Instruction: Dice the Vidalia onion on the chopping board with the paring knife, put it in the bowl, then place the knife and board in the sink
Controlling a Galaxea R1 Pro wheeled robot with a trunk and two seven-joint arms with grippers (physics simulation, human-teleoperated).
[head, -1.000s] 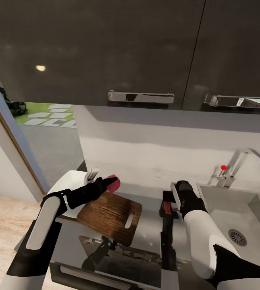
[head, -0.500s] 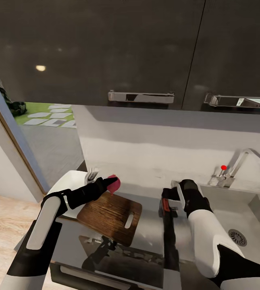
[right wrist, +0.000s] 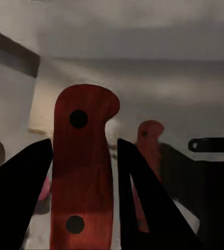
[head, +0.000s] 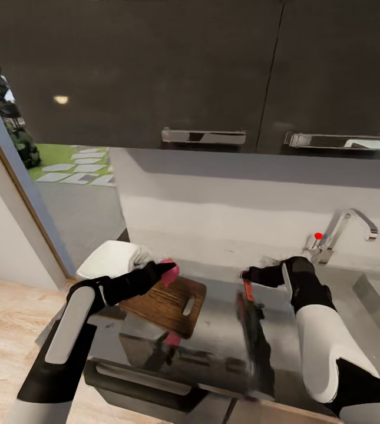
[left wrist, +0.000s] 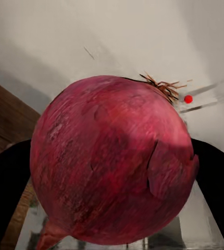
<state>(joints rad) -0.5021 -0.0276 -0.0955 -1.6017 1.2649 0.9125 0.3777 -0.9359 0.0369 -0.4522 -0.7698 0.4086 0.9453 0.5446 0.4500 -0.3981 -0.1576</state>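
Left gripper: your left gripper [head: 165,272] is closed around the Vidalia onion [head: 169,272]. In the left wrist view its dark fingers [left wrist: 8,182] press both sides of the onion [left wrist: 112,161].
Onion: a pinkish-red ball with a dry root tuft, held just above the far edge of the chopping board [head: 166,303].
Right gripper: your right gripper [head: 250,275] has the paring knife [head: 248,290] by its handle. In the right wrist view the red handle [right wrist: 83,172], with two dark rivets, sits between the two black fingers [right wrist: 18,192], which lie close along it.
Knife: its red handle trails from the gripper toward 6 o'clock, low over the countertop [head: 219,330]; the blade's tip cannot be made out against the reflections.
Board: dark brown, flat on the countertop at 9 o'clock from the knife, well apart, handle slot facing the knife.
Bowl: the white bowl [head: 110,259] lies at 10 o'clock from the board, partly behind your left arm.
Sink: the sink [head: 372,294] is at 3 o'clock from your right gripper, with its chrome tap [head: 346,227] and red knob [head: 318,236] behind.
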